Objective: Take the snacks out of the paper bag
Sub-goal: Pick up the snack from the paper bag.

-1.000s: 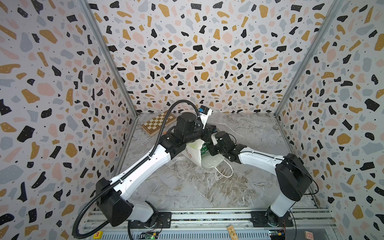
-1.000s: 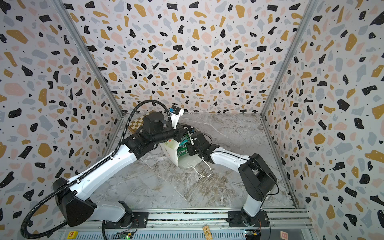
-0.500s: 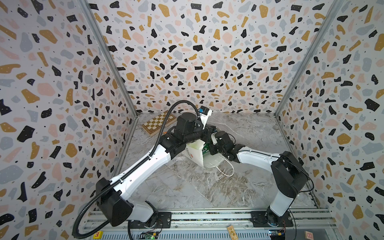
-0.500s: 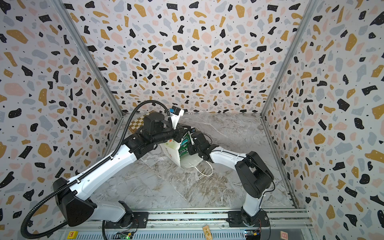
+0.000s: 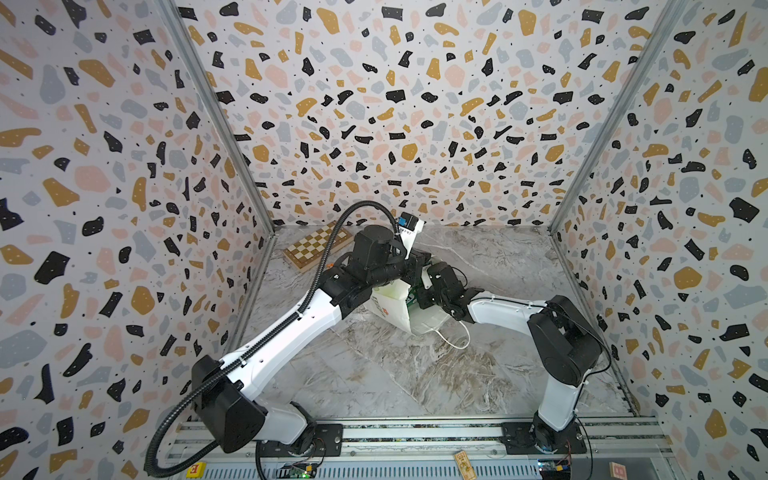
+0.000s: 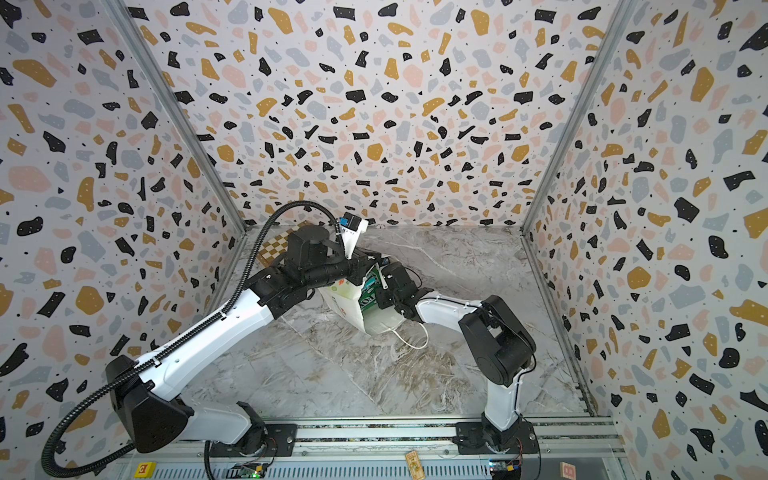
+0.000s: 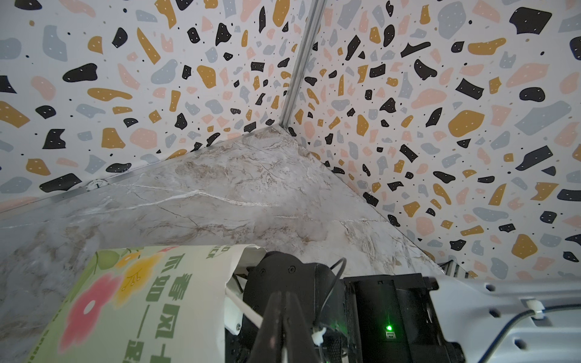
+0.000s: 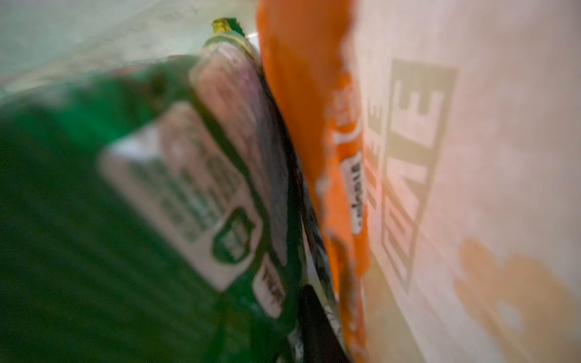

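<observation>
The white paper bag (image 5: 424,320) (image 6: 374,320) leans tilted mid-table, its flowered side showing at the lower left of the left wrist view (image 7: 141,298). My left gripper (image 7: 284,301) (image 5: 415,266) is shut at the bag's mouth, and a white cord handle runs into its closed fingers. My right gripper (image 8: 297,295) is inside the bag. Its one visible dark finger (image 8: 314,323) presses against a green snack packet (image 8: 94,220), with an orange packet (image 8: 301,110) on its other side. The other finger is hidden. Green packets (image 6: 368,297) show at the bag's mouth in a top view.
A wooden chessboard box (image 5: 318,249) (image 6: 274,249) lies at the back left, close to the left arm. The bag's second cord handle (image 5: 457,340) trails on the marble table. Patterned walls close in on three sides, and a metal rail (image 5: 415,432) runs along the front.
My right arm has pushed further towards the bag, its elbow shifting left. The left arm has held still, and the bag has shifted a little to the right.
</observation>
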Controlling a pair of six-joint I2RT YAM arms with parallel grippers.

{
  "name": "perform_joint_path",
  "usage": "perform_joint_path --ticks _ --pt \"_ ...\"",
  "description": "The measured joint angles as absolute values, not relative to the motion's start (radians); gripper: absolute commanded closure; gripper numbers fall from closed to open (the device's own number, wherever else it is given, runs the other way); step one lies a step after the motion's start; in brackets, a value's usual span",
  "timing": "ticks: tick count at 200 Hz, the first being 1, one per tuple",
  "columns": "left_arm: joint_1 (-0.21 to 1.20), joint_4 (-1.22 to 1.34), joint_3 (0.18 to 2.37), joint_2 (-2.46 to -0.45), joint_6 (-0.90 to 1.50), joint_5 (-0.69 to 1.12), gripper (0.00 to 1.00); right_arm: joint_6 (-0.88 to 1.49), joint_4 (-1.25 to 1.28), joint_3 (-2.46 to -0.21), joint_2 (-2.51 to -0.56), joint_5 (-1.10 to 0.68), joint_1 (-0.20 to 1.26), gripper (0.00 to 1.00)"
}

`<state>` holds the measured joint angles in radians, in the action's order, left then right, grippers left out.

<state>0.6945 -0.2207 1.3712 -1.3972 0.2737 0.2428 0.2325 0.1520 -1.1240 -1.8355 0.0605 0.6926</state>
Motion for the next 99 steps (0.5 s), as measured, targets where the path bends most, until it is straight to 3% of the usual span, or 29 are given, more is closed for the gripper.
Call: perform_joint_path --ticks 9,99 --pt "0.695 -0.221 1.371 -1.397 0.274 0.242 1.00 0.231 0.156 -1.124 -1.835 0.057 0.693 1.00" --pt "0.697 -0.190 1.371 -1.388 0.285 0.187 1.00 0.200 0.206 -0.967 -1.660 0.010 0.683 1.00"
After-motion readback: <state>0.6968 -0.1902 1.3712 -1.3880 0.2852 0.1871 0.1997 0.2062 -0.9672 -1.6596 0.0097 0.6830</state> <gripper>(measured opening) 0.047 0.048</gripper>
